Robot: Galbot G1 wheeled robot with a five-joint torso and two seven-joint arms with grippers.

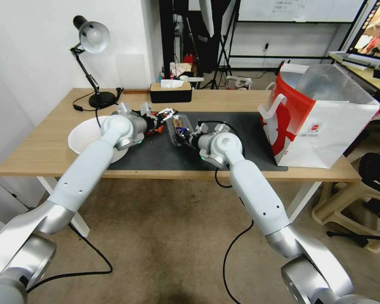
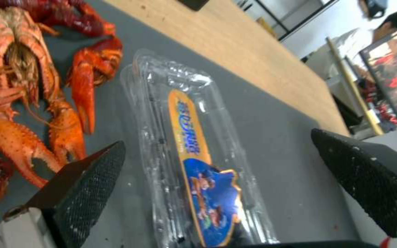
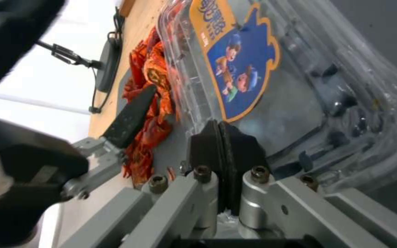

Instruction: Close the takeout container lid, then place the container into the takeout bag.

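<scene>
The takeout container (image 1: 179, 128) is a clear clamshell lying on the black mat (image 1: 240, 139) at the table's middle. Its lid (image 2: 194, 151) carries an orange and blue label and lies down over the base; the dark mat shows through. My right gripper (image 3: 219, 125) is shut, pinching the container's near rim (image 1: 188, 136). My left gripper (image 2: 217, 137) hovers open just beyond the container, one finger on each side of the lid, touching nothing (image 1: 166, 114). The takeout bag (image 1: 321, 122), red and white with a foil lining, stands open at the table's right end.
Red crayfish (image 2: 33, 86) lie on the mat right beside the container, under the left gripper. A white bowl (image 1: 82, 139) sits at the left, with a desk lamp (image 1: 93, 38) and a tissue box (image 1: 171, 92) behind. Bare mat separates the container from the bag.
</scene>
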